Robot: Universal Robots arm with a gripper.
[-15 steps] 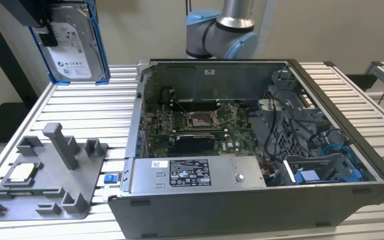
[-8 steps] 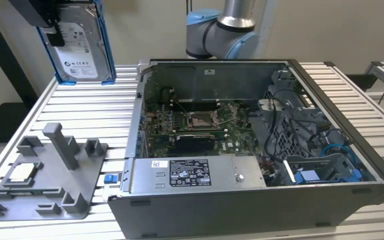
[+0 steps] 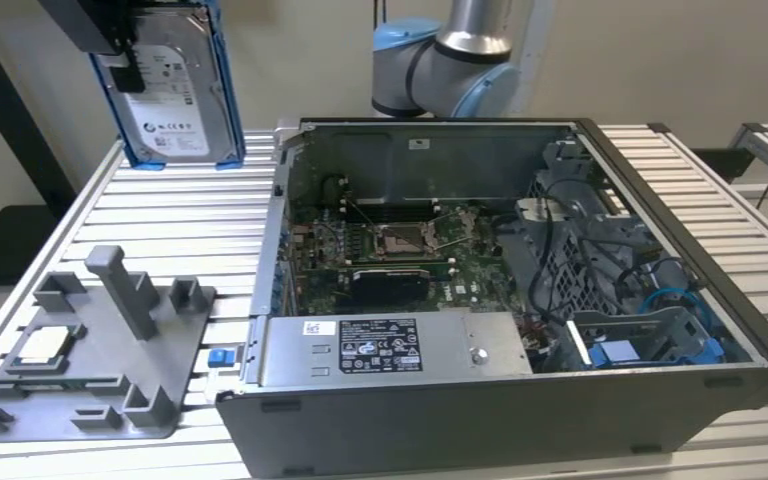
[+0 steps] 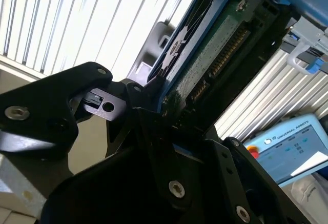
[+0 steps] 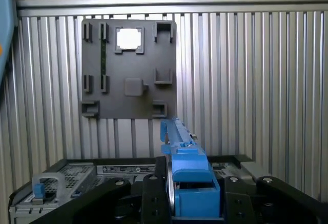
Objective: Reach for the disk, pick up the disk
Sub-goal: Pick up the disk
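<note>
A robot arm's gripper (image 3: 120, 62) is clamping the disk (image 3: 171, 90) at the exterior view's upper left. It is holding the disk upright in the air over the slatted table (image 3: 157, 215), with the white label facing the camera and the blue frame running down the sides. Below it, toward the exterior view's lower left, a grey stand (image 3: 91, 380) is lying flat on the table. Its posts are pointing up and a pale chip (image 3: 44, 345) is sitting in one of its pockets. A small blue piece (image 3: 220, 356) is part of a latch on the edge of an open computer case (image 3: 491, 420), on the side facing the stand. The case is taking up the middle and right of the table, its boards and cables showing. The arm's grey-and-blue base (image 3: 444, 60) is rising behind the case. In the first wrist view, the black fingers (image 5: 154, 201) are pressing against either side of the disk's blue edge, with the stand and chip lying well apart from it on the table beyond. In the second wrist view, the fingers are pinching the disk across its green circuit-board face, and a pendant (image 4: 292, 147) is showing in the background.
</note>
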